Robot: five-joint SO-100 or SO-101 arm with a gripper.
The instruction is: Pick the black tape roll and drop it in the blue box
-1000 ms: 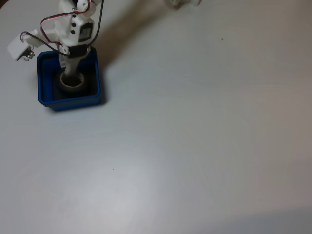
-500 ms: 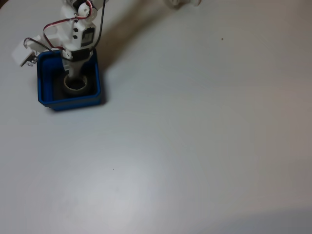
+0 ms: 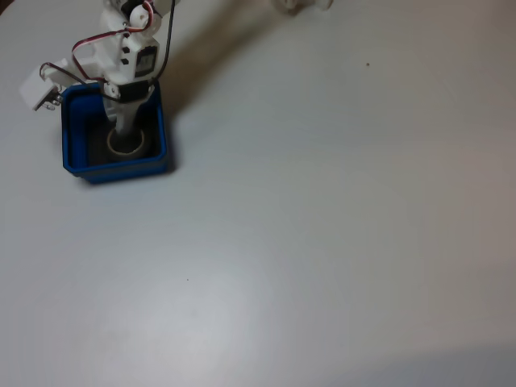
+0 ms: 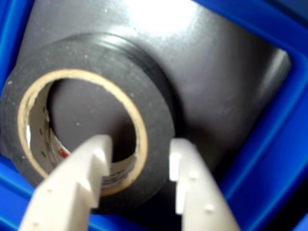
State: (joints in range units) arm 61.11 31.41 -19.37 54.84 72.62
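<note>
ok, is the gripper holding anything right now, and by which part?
The gripper straddles the black tape roll's wall, one finger inside the core, in the blue box. It is not gripping it.

black tape roll (image 4: 144, 91), tan core; blue box (image 4: 284, 125), dark grey floor; white gripper (image 4: 139, 161)
</note>
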